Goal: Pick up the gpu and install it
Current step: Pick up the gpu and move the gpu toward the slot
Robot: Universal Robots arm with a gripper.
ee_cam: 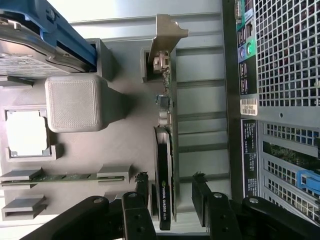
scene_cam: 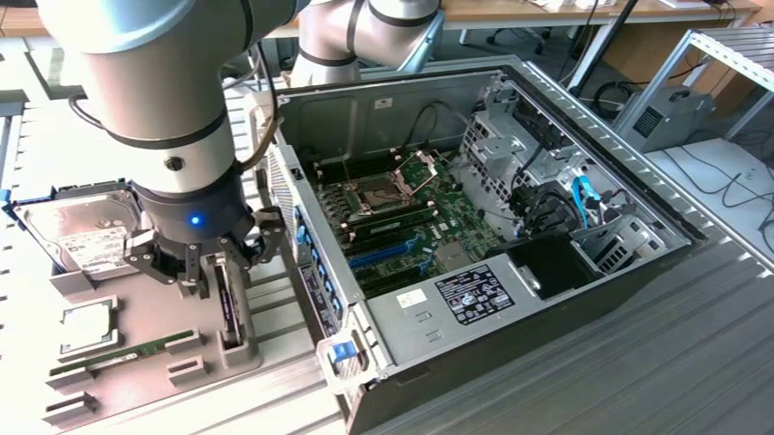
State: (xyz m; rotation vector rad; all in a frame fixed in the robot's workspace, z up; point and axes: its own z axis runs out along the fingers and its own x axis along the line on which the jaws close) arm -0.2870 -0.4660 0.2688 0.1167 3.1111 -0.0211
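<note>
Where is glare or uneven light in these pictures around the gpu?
Wrist view: glare washes the square chip white, while the gpu is evenly lit. Exterior view: the inside of the computer case is darker than the grey tray.

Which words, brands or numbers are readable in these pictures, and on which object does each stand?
"NVIDIA QUADRO": on the gpu, along its black cooler; the characters after it are unreadable.
Hard drive white label: too small to read.
Black label inside the computer case: too small to read.
White sticker on the case's rear panel: blurred.
</note>
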